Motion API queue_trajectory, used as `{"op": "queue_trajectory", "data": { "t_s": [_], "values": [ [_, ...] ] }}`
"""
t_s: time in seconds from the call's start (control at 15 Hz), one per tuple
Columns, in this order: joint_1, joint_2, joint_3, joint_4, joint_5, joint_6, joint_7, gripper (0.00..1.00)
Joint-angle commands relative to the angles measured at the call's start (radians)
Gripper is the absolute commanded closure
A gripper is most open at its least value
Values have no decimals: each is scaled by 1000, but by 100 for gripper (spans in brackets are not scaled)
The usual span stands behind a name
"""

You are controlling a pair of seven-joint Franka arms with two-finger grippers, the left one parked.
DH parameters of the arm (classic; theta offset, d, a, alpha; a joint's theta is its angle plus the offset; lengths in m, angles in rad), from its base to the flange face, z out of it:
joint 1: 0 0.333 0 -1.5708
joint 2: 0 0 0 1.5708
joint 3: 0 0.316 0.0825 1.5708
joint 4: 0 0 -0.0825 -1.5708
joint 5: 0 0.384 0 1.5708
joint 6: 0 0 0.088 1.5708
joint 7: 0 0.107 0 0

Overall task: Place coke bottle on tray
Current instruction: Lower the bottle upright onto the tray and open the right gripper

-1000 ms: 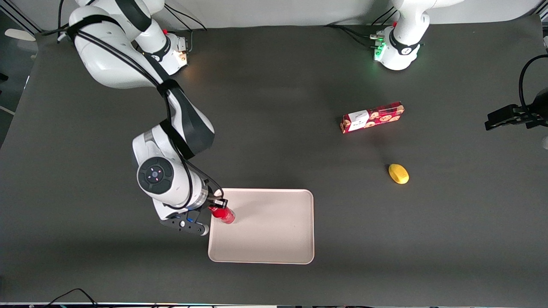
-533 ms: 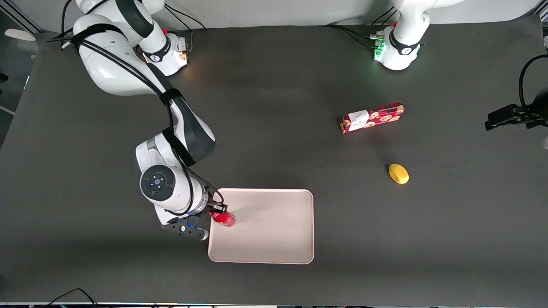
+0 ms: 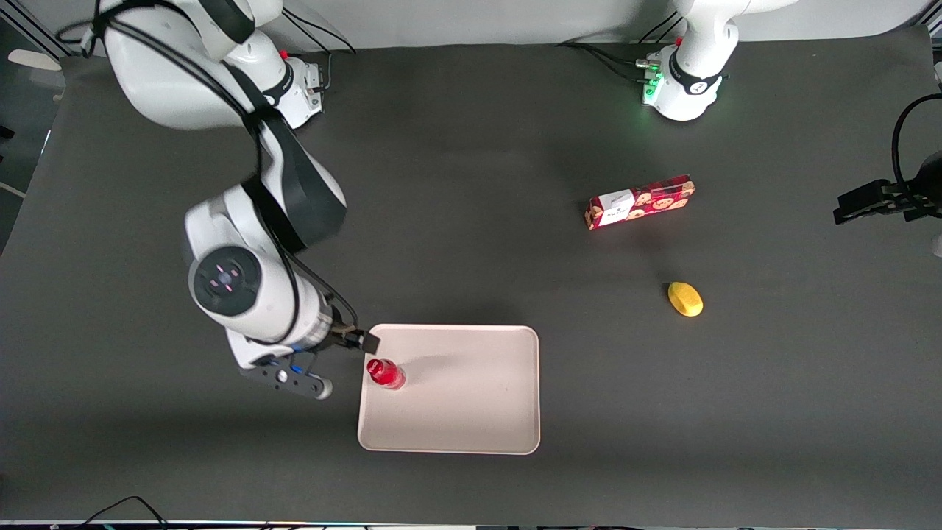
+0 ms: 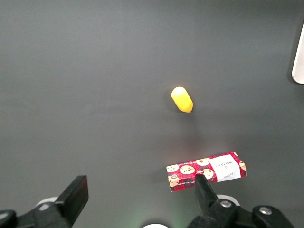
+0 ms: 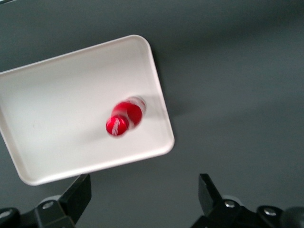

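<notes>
Coke bottle (image 3: 385,372) stands up on tray (image 3: 471,412), near tray edge at my end of table. Nothing holds it. My gripper (image 3: 352,352) is off it, up in air, just beside tray edge, fingers spread wide, holding nothing. Wrist view: coke bottle (image 5: 124,118) seen from above, cap toward me, inside tray (image 5: 52,95) rim. Job looks done, I think. Left for me: pull arm clear, not bump bottle.
</notes>
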Motion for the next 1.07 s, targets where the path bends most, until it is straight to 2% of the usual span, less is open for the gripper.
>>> {"op": "queue_trajectory", "data": {
  "t_s": [0.0, 0.13, 0.27, 0.47, 0.8, 1.0],
  "values": [
    [-30, -223, 19, -46, 4, -245, -106, 0],
    [-81, -358, 15, -144, 61, -319, -181, 0],
    [-119, -525, -18, -349, 74, -300, -280, 0],
    [-112, -732, -172, -630, 155, -203, -402, 0],
    [-110, -969, -332, -1087, 150, 113, -566, 0],
    [-112, -964, -357, -1130, 150, 185, -562, 0]
  ]
}}
